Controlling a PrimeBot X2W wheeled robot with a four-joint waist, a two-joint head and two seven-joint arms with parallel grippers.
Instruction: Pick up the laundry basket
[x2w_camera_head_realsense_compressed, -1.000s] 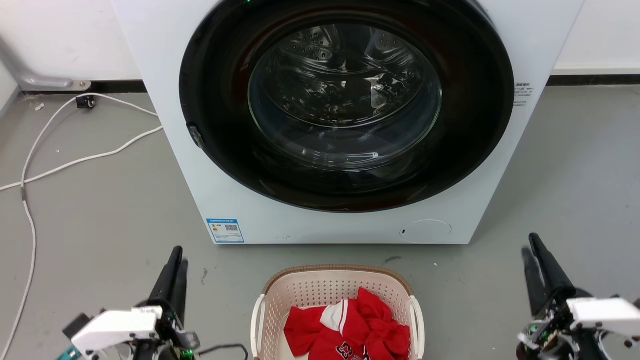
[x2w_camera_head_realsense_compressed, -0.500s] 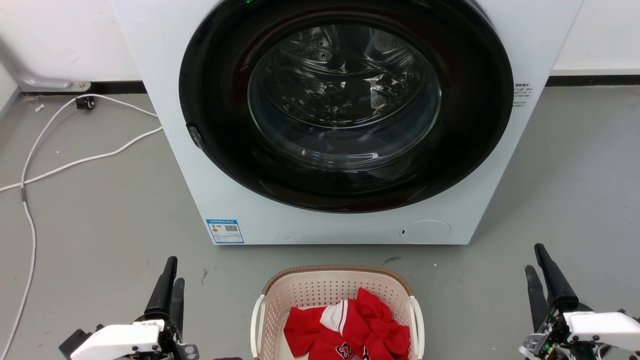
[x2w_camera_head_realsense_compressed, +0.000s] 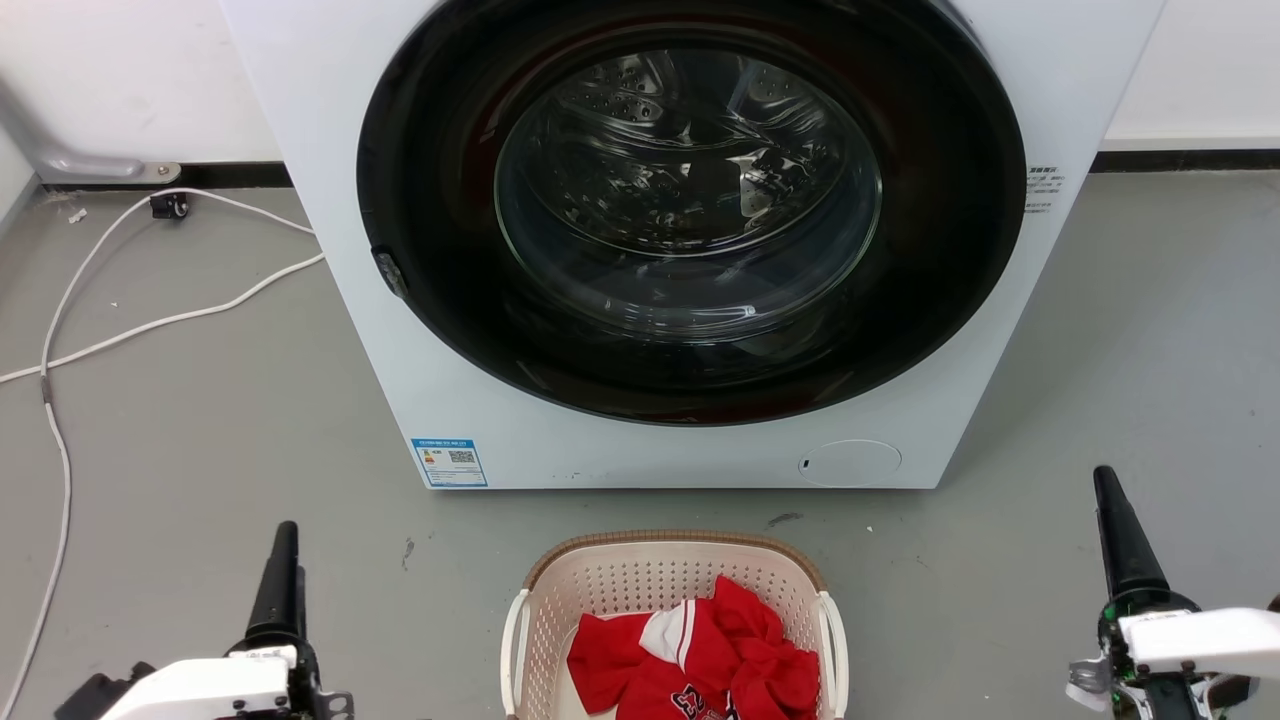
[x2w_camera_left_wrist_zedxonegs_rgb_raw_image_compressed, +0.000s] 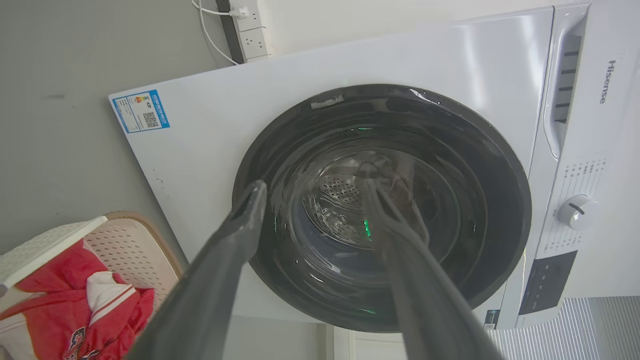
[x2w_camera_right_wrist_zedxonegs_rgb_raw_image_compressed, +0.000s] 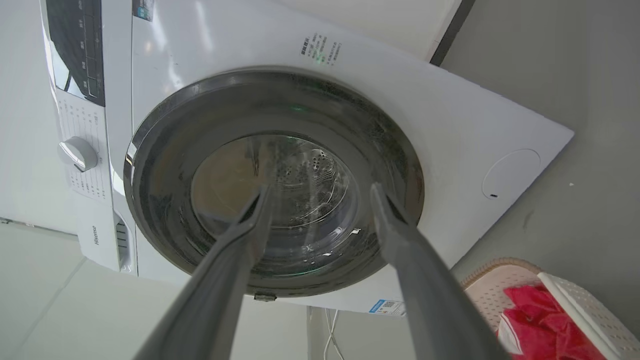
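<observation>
The laundry basket (x2w_camera_head_realsense_compressed: 625, 585), cream perforated plastic with a brown rim and white side handles, stands on the grey floor at the bottom centre of the head view, holding a red and white garment (x2w_camera_head_realsense_compressed: 700, 660). My left gripper (x2w_camera_head_realsense_compressed: 287, 535) hangs well left of it and my right gripper (x2w_camera_head_realsense_compressed: 1105, 480) well right, both apart from it. The left wrist view has the left gripper (x2w_camera_left_wrist_zedxonegs_rgb_raw_image_compressed: 312, 182) open and empty, with the basket (x2w_camera_left_wrist_zedxonegs_rgb_raw_image_compressed: 135, 245) at lower left. The right wrist view has the right gripper (x2w_camera_right_wrist_zedxonegs_rgb_raw_image_compressed: 320, 190) open and empty too, the basket (x2w_camera_right_wrist_zedxonegs_rgb_raw_image_compressed: 500, 282) at lower right.
A white front-loading washing machine (x2w_camera_head_realsense_compressed: 690, 440) with its round dark door shut stands just behind the basket. White cables (x2w_camera_head_realsense_compressed: 60, 330) trail over the floor at the left, towards the wall. Bare grey floor lies on both sides of the basket.
Both grippers have rolled, so their fingers now line up as one in the head view. The left gripper moved left and lower, the right one outward to the right. The basket stayed put.
</observation>
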